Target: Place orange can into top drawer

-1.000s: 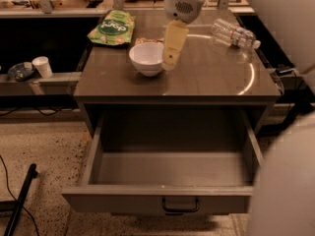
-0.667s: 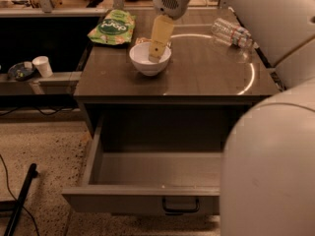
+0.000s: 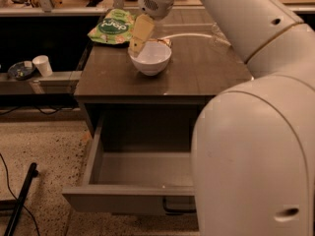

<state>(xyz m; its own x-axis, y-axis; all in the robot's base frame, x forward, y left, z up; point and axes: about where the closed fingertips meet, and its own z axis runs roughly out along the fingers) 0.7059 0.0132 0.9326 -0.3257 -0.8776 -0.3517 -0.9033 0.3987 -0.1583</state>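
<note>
My gripper [image 3: 138,39] hangs from the arm at the back of the cabinet top, over the far left rim of a white bowl [image 3: 150,59]. A small orange-copper sliver [image 3: 166,42] shows just behind the bowl's far right rim; it may be the orange can, mostly hidden by the bowl. The top drawer [image 3: 127,199] is pulled open below the cabinet top, with its grey inside bare where it shows. Its dark handle [image 3: 173,211] is on the front panel. My arm hides the drawer's right part.
A green snack bag [image 3: 113,25] lies at the back left of the cabinet top [image 3: 197,75]. A clear bottle [image 3: 218,32] is mostly hidden behind my arm at the right. A white cup [image 3: 43,65] stands on a low ledge at the left. A dark pole [image 3: 19,200] lies on the floor.
The gripper has moved left, from beside the bowl's right side to over its far left rim. My arm now fills much more of the right side of the view.
</note>
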